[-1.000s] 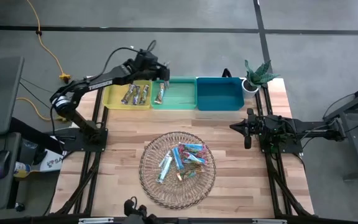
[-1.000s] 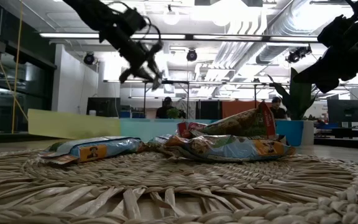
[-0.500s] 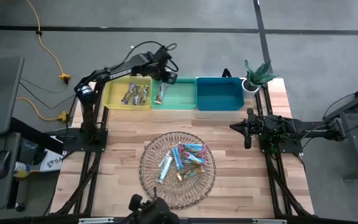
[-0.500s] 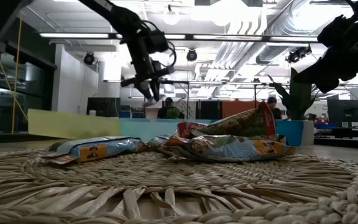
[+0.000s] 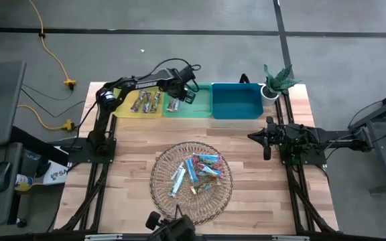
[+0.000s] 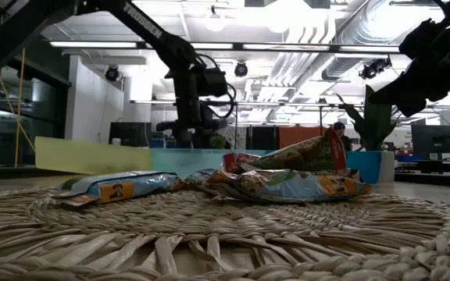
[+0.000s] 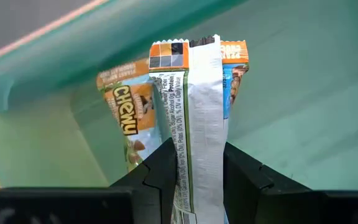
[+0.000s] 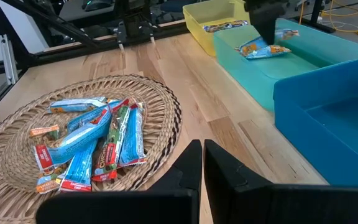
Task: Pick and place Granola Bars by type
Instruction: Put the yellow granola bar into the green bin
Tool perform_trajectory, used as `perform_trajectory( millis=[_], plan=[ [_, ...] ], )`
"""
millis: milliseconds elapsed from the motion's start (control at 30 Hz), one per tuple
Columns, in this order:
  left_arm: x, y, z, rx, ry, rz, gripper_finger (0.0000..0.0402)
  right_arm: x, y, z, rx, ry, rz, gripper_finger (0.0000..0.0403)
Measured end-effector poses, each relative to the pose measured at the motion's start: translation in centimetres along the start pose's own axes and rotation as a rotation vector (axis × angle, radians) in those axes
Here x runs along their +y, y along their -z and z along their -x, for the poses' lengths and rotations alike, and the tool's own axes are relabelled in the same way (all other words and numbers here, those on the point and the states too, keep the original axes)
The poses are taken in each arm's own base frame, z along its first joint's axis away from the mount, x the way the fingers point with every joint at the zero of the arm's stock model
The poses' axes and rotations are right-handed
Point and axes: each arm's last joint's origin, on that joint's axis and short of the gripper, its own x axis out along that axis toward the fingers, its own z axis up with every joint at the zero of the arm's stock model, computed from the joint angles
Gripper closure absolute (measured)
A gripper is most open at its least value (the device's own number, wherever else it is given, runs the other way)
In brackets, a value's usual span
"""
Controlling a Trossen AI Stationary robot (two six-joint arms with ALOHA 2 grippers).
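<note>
My left gripper (image 5: 183, 94) (image 7: 197, 154) reaches down into the green bin (image 5: 196, 104), shut on a light blue-white granola bar (image 7: 199, 106) whose white seam side faces the wrist camera. A brown "Chewy" bar (image 7: 128, 115) (image 5: 173, 104) lies flat on the bin's floor just behind it. Three bars (image 5: 145, 102) lie in the yellow bin (image 5: 121, 106). Several more bars (image 5: 197, 171) (image 8: 95, 140) are heaped on the round wicker tray (image 5: 158, 186). My right gripper (image 5: 266, 139) (image 8: 202, 155) waits shut near the table's right edge. My left gripper pinches the light blue-white bar between its two fingers (image 7: 163, 165), which lie across its width partway along the wrapper (image 7: 197, 163). The fingers come from above, pointing down into the green bin. The bar sticks straight out past the fingertips, crimped end (image 7: 188, 48) toward the bin's floor.
A blue bin (image 5: 236, 100) stands to the right of the green one, with a small potted plant (image 5: 277, 79) at the far right corner. Bare wooden tabletop (image 5: 133, 140) lies between the bins and the wicker tray.
My left gripper has stayed over the green bin. It has turned to point down and has sunk into the bin. It has stayed shut. The right arm has kept still.
</note>
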Motion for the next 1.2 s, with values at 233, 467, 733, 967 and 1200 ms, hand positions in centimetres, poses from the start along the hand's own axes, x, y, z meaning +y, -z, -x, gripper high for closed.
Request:
perform_trajectory(
  millis=[233, 467, 733, 967, 1200],
  plan=[
    [0.3, 0.4, -1.6, 0.050, -0.052, 0.083, 0.0303, 0.0, 0.0, 0.0, 0.000, 0.000, 0.000, 0.0402],
    [0.2, 0.3, -1.7, 0.041, -0.047, 0.086, 0.0297, 0.0, 0.0, 0.0, 0.000, 0.000, 0.000, 0.0402],
    [-0.1, 0.4, -1.6, 0.076, 0.030, 0.047, 0.0212, 0.0, 0.0, 0.0, 0.000, 0.000, 0.000, 0.0402],
    [0.0, 0.3, -1.1, 0.075, 0.043, 0.024, 0.0163, 0.0, 0.0, 0.0, 0.000, 0.000, 0.000, 0.0402],
    [0.5, -0.5, 3.0, -0.053, 0.074, -0.058, 0.0161, 0.0, 0.0, 0.0, 0.000, 0.000, 0.000, 0.0402]
  ],
)
